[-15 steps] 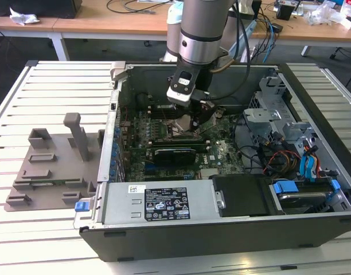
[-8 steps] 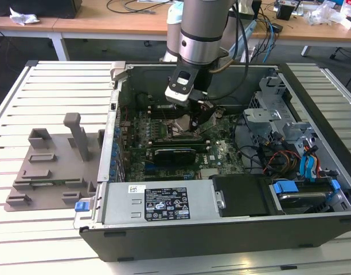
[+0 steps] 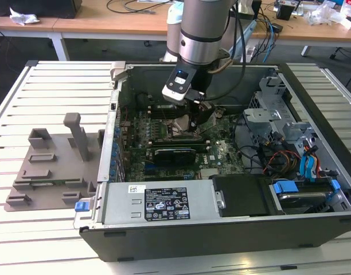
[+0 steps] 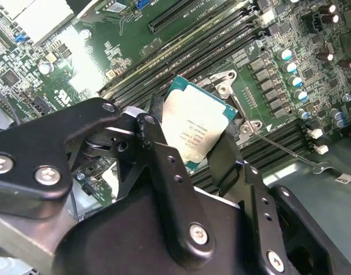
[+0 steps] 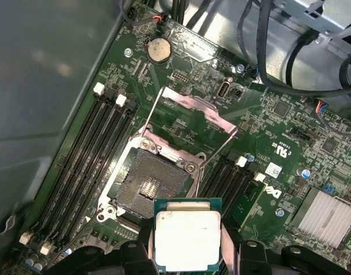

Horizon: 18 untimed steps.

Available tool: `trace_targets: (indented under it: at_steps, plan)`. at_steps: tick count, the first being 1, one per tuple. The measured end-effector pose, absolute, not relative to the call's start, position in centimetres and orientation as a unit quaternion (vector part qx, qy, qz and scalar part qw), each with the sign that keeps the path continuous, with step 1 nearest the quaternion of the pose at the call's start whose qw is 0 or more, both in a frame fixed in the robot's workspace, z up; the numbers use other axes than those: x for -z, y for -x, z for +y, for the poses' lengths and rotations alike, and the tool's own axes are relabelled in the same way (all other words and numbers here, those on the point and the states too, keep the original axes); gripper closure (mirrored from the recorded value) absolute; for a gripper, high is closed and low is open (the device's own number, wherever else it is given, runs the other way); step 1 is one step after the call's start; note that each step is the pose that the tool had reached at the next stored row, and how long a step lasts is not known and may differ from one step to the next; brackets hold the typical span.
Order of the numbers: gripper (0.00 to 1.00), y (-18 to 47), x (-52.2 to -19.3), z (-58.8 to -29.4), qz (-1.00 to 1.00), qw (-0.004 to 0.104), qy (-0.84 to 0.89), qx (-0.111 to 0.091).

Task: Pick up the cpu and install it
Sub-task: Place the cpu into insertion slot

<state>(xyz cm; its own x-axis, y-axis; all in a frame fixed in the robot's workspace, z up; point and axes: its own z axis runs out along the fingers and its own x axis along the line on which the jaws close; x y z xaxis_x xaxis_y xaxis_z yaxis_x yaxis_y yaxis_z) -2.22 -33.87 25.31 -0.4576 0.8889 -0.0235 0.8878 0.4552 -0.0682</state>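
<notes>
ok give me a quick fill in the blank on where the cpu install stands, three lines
1. The claw is shut on the ____, gripping it by two opposite edges.
2. The black socket is ____, with no chip seated in it.
3. The socket sits on a motherboard whose colour is ____.
Missing words: cpu; empty; green.
</notes>
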Motion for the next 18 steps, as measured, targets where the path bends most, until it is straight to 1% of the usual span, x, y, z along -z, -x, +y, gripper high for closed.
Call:
trace_targets:
  at_steps: [18]
  plan:
    - [0.45,2.22,-25.24,-33.86,-0.816,0.009,0.576,-0.036]
